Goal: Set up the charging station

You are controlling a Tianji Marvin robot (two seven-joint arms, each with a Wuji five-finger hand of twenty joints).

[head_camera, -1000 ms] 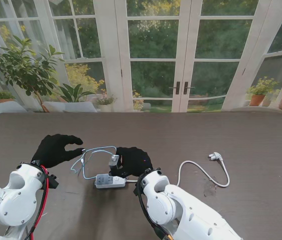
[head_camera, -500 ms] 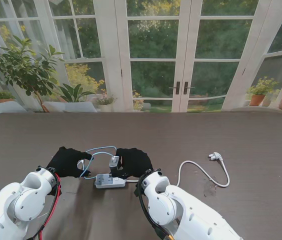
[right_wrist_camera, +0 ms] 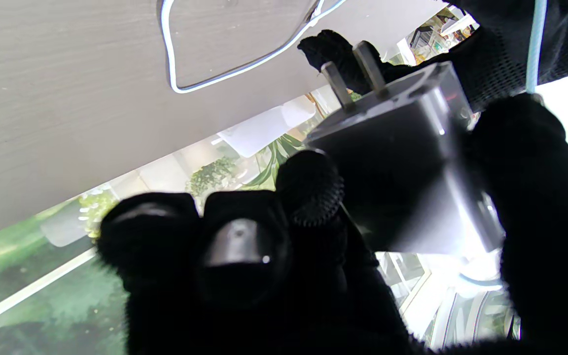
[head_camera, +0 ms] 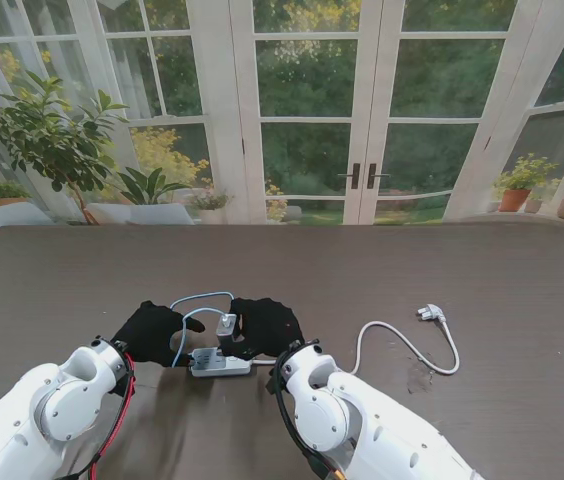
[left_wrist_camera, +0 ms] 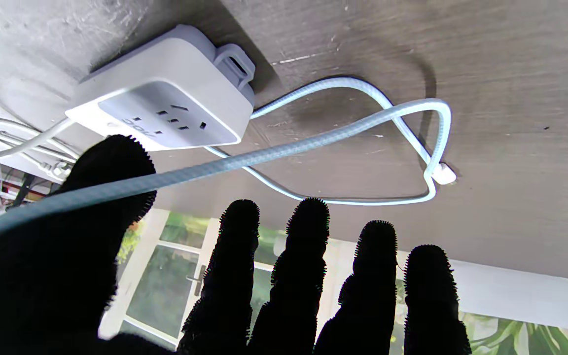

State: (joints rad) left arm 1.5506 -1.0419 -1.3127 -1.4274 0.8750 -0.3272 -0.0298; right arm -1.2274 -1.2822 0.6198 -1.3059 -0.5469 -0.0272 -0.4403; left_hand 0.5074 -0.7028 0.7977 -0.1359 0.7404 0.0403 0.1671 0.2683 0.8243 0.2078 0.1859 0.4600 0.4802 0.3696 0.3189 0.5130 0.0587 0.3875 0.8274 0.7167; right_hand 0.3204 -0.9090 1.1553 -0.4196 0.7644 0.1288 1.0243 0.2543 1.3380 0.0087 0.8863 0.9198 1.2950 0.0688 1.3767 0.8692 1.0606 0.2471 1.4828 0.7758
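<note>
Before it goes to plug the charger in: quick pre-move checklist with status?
1. Right hand has the wall charger: ok, thumb and fingers pinch its body.
2. Charger prongs bare and unblocked: ok.
3. Power strip sockets free: ok in the left wrist view, none occupied.
4. Prongs lined up with a socket: cannot tell; the charger is above the strip, not in it.
5. Left hand steadying the strip: not ok, fingers spread beside it, holding nothing.
6. Braided charging cable off the sockets: cannot tell; it drapes over the left thumb.
</note>
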